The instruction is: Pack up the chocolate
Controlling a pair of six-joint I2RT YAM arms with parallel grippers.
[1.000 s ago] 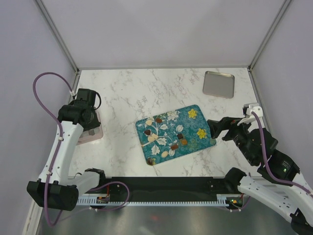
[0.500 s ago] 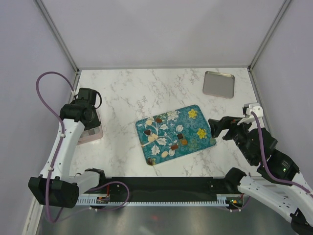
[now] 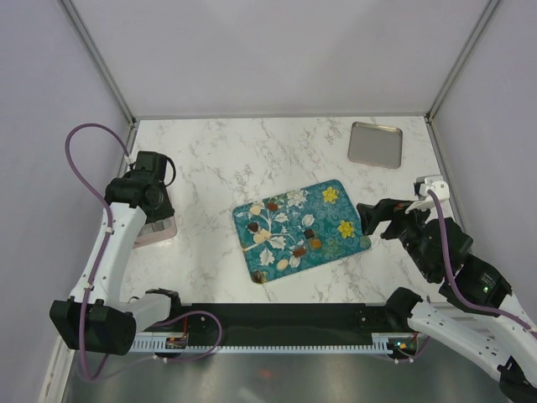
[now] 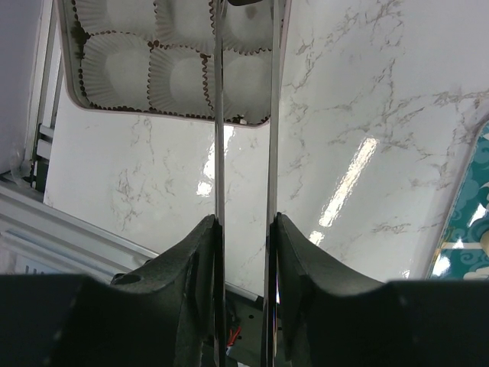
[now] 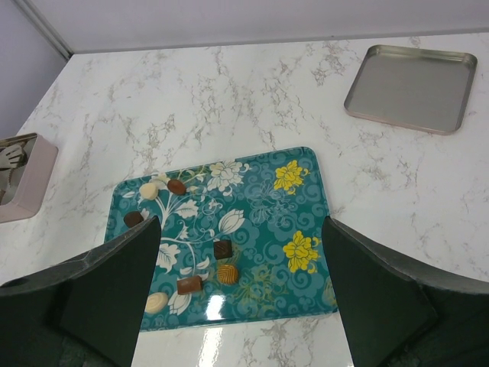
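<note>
Left pincer [image 4: 244,30] barely shifted above box [image 5: 34,183] of paper cups [image 4: 179,80]; gap narrow, load unclear. Right pincer [image 5: 241,225] wide, empty, unmoved; chocolates [image 5: 223,248] remain on tray [image 5: 306,172].

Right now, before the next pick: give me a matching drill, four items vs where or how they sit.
Items
1. metal tray
2. pink box
3. chocolates
4. right gripper

Place or state
a. lying on the teal tray
b. far right corner of the table
c. open, just off the teal tray's right edge
d. left edge of the table, white paper cups inside

Pairs: 1-b, 2-d, 3-a, 4-c
</note>
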